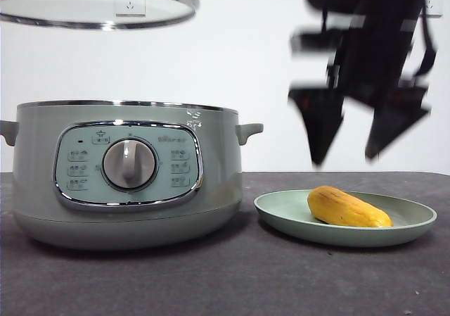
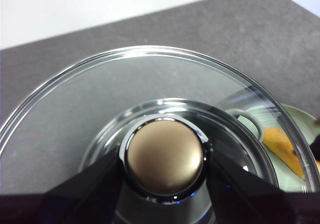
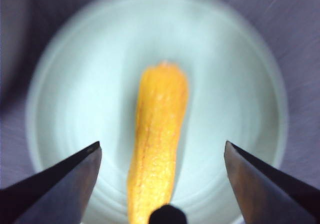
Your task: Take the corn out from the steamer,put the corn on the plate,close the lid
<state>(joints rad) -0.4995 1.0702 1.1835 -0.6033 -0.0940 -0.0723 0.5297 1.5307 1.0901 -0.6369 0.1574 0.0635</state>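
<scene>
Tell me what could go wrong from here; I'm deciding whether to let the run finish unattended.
1. The lid hangs high above the steamer, held only at its knob by the left gripper; a slip could drop the glass, or it might land off-centre on the rim.
2. The right gripper, open just above the corn on the plate, could nudge either if it swings low.

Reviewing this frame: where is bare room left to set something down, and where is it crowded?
Bare dark table runs in front of the steamer and the plate. The gap between them is narrow. The plate holds the corn, with the right claw open above. The left claw holds the lid above the steamer.
</scene>
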